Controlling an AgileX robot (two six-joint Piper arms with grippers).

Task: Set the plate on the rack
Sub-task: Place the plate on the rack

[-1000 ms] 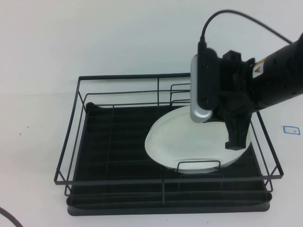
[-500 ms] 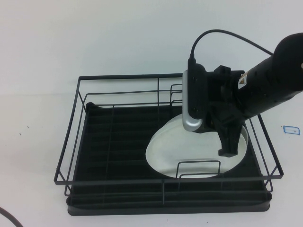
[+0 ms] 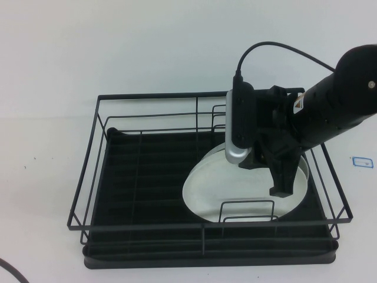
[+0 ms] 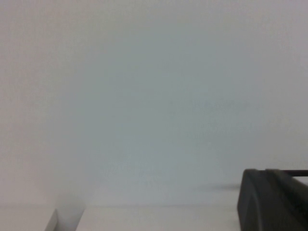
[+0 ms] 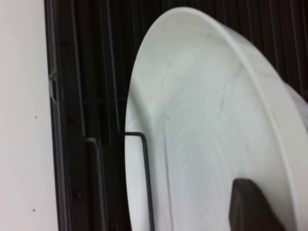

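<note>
The white plate (image 3: pixel 235 183) stands tilted on its edge in the right half of the black wire rack (image 3: pixel 153 94), behind a low wire divider loop (image 3: pixel 247 202). My right gripper (image 3: pixel 285 183) is shut on the plate at its upper right rim, one finger lying across the plate's face. In the right wrist view the plate (image 5: pixel 202 120) fills the picture over the rack's tray base (image 5: pixel 96 72), with one dark fingertip (image 5: pixel 250 207) on its face. Of my left gripper only a dark part (image 4: pixel 274 199) shows in the left wrist view, over a bare white surface. It is outside the high view.
The rack's left half (image 3: pixel 141 171) holds nothing. A small blue-edged tag (image 3: pixel 360 160) lies on the white table right of the rack. A dark cable (image 3: pixel 9 268) crosses the front left corner.
My right gripper has moved a little left and down with the plate. The plate has tipped more upright inside the rack.
</note>
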